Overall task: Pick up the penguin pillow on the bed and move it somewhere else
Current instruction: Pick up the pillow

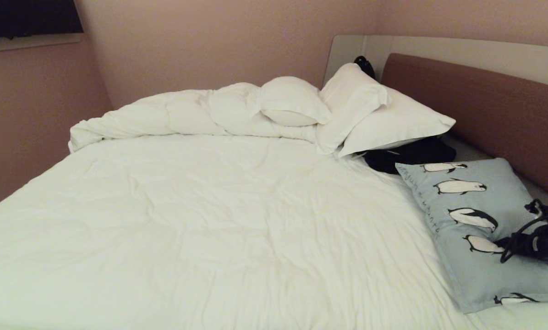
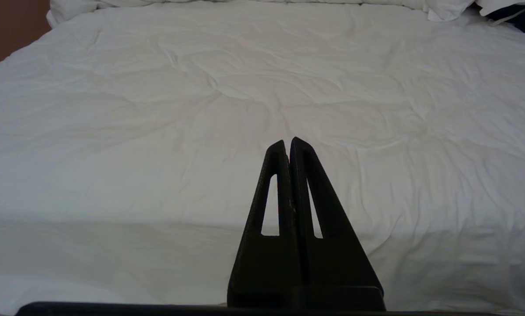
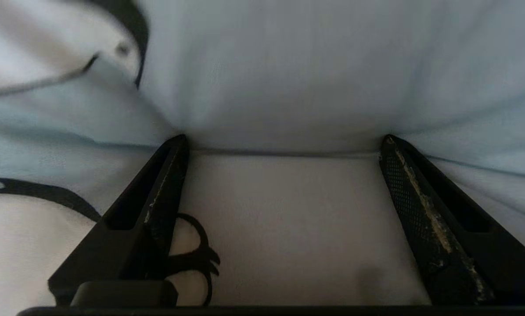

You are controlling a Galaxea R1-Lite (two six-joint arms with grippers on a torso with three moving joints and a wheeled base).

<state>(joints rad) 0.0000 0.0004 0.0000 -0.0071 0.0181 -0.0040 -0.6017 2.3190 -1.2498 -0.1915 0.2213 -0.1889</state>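
Lying flat on the bed [image 1: 210, 220], the penguin pillow [image 1: 480, 215].

I note a bedroom: large bed [image 1: 210, 220] filling the frame, white pillows [image 1: 361, 105] upper centre, padded headboard [image 1: 484, 105] upper right.

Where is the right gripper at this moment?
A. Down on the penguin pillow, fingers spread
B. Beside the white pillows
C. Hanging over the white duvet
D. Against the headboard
A: the right gripper presses its spread fingers into the penguin pillow.
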